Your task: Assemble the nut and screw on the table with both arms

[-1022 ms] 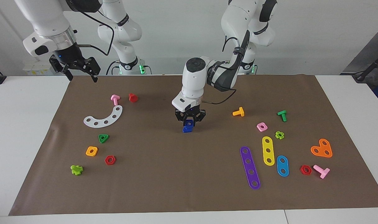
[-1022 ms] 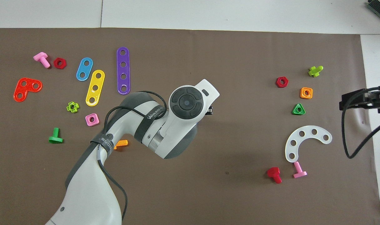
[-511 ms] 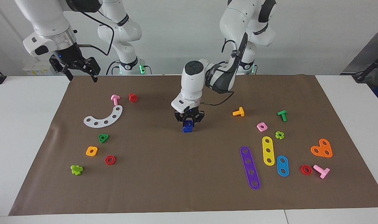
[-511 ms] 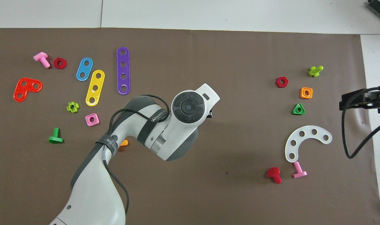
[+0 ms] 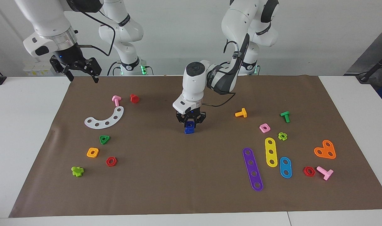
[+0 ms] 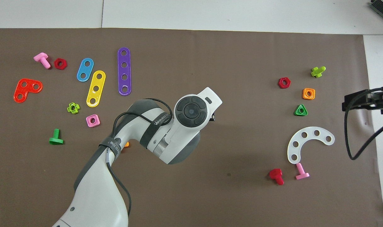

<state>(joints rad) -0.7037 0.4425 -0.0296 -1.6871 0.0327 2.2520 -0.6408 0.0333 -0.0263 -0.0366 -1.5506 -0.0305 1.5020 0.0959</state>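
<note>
My left gripper [image 5: 190, 123] reaches down at the middle of the brown mat [image 5: 166, 175] on the white table [image 5: 21, 125]. It is shut on the blue square nut [image 5: 190, 125], whose hole faces the camera. The nut sits on the blue screw [image 5: 188, 131], which rests on the mat. In the overhead view both blue parts are hidden under the left arm's wrist [image 6: 191, 112]. My right gripper [image 5: 82, 77] is open and empty, held in the air over the mat's corner at the right arm's end; it also shows in the overhead view [image 6: 366, 101].
An orange bolt [image 5: 241, 113], a pink square nut [image 5: 264, 127] and coloured strips [image 5: 253, 169] lie toward the left arm's end. A white curved strip [image 5: 104, 119], a green triangular nut [image 5: 104, 139] and an orange square nut [image 5: 92, 152] lie toward the right arm's end.
The left arm's elbow and wrist have shifted slightly while the gripper stays on the blue nut at the same spot. The right arm has not moved.
</note>
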